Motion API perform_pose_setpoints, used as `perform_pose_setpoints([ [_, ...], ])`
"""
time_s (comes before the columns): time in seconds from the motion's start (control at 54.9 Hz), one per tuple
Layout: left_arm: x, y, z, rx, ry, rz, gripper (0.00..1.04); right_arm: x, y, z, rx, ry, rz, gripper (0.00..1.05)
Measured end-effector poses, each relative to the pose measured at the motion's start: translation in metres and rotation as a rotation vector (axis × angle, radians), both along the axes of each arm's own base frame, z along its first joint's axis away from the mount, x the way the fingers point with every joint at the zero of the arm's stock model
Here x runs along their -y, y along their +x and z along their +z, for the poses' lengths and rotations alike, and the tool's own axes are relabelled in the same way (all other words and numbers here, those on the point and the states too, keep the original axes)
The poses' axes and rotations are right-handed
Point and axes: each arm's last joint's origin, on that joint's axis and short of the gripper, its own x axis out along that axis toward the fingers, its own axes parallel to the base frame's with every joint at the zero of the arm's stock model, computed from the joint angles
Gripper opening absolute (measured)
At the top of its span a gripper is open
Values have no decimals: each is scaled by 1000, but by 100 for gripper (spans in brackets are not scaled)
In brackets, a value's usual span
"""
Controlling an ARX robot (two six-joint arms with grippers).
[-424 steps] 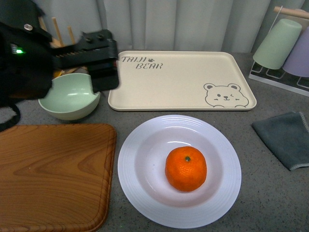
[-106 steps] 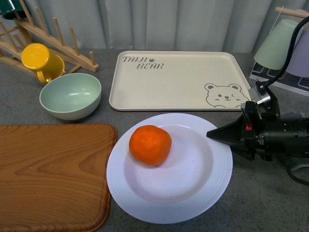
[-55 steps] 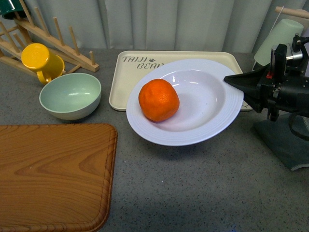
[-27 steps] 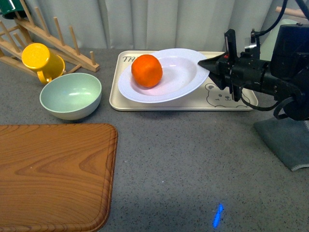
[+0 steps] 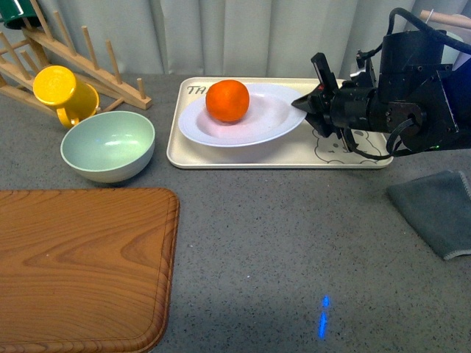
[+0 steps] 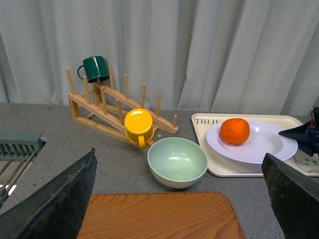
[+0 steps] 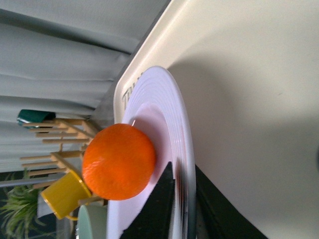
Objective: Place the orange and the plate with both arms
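Front view: plate (image 5: 257, 125) sits over the beige bear tray (image 5: 353, 158), orange (image 5: 227, 101) in its left part. Right gripper (image 5: 303, 104) pinches the plate's right rim, jaws closed on the edge. Right arm (image 5: 405, 95) comes in roughly level from the right, above the tray's right end. Left arm not in this view. Green bowl (image 5: 107, 145) and yellow mug (image 5: 62, 93) left of the tray, wooden board (image 5: 81, 265) in front, grey cloth (image 5: 434, 209) at right.

Left wrist view: left gripper's fingers (image 6: 60, 199) spread wide, nothing between them, well back from the tray. Plate (image 6: 259, 149) with orange (image 6: 235, 131) on the tray, bowl (image 6: 177, 162) beside it.

Right wrist view: rim of plate (image 7: 180, 149) clamped between both dark jaws. Orange (image 7: 118, 162) lies just past the fingertips, touching the plate's inside. Whether the plate rests on the tray (image 7: 239, 99) or hangs just above, can't tell.
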Motion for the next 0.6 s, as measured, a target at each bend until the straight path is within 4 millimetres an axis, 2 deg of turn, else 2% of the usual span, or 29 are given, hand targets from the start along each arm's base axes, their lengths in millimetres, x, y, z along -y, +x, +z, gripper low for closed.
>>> perform_pose_setpoints([
  [0.146, 0, 0, 0, 0, 0, 0, 98, 9, -6, -3, 6, -63, -9, 33],
  [0.219, 0, 0, 0, 0, 0, 0, 98, 18, -12, 2, 16, -94, -24, 47],
  [0.255, 0, 0, 0, 0, 0, 0, 98, 23, -16, 10, 34, -112, -36, 56],
  [0.401, 0, 0, 0, 0, 0, 0, 98, 37, -26, 43, 107, -177, -70, 77],
  [0.528, 0, 0, 0, 0, 0, 0, 98, 50, -47, 79, 208, -321, -135, 97],
  [0.601, 0, 0, 0, 0, 0, 0, 98, 57, -62, 94, 257, -394, -159, 96],
])
